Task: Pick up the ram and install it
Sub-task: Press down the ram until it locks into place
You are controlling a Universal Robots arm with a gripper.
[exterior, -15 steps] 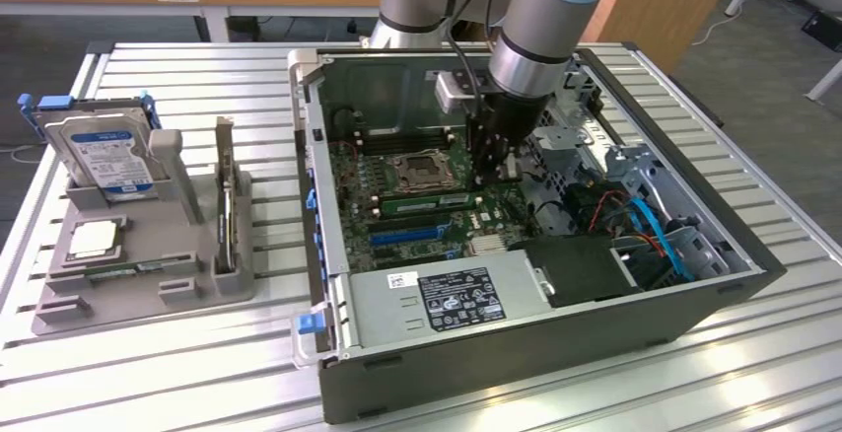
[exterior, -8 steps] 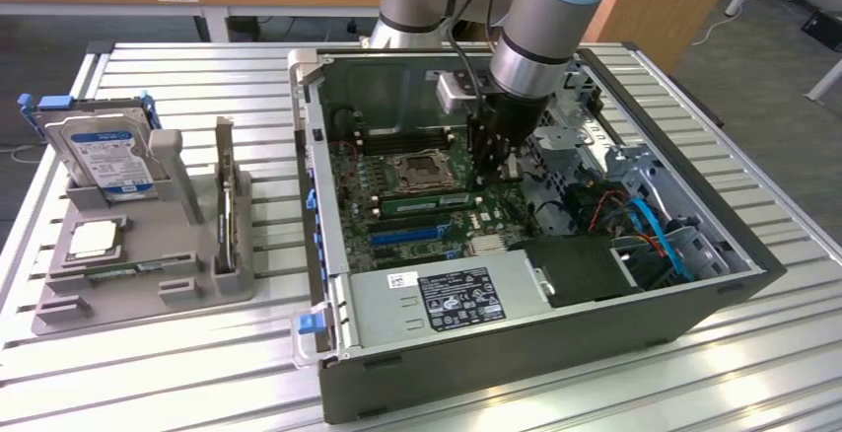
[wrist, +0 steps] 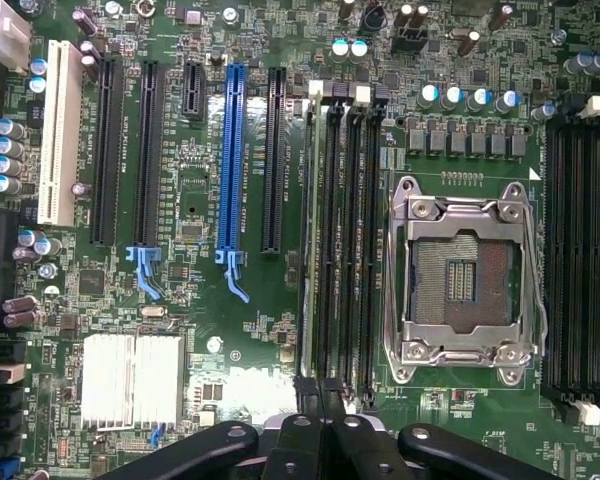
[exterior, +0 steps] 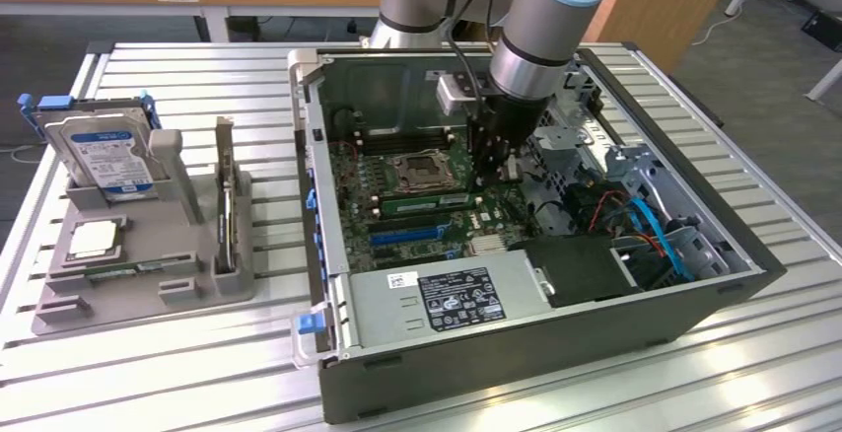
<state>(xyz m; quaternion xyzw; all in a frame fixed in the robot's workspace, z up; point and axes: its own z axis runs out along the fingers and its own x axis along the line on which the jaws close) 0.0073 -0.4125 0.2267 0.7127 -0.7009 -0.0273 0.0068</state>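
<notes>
The ram (exterior: 428, 198) is a thin green stick standing on edge in a memory slot beside the empty processor socket (exterior: 418, 168), inside the open computer case. From the wrist view I see its narrow top edge (wrist: 308, 250) in the outermost of several parallel black slots. My gripper (exterior: 507, 178) hangs low over the motherboard, close to one end of that slot row. Its dark fingertips (wrist: 323, 405) are shut together, with nothing visible between them.
The case walls (exterior: 315, 205) and drive cage with blue cables (exterior: 658, 235) hem in the motherboard. A power supply (exterior: 448, 299) sits at the near end. On the exterior view's left, a grey tray (exterior: 197, 284) holds a hard drive (exterior: 105, 156), an expansion card (exterior: 227, 205) and a processor (exterior: 95, 240).
</notes>
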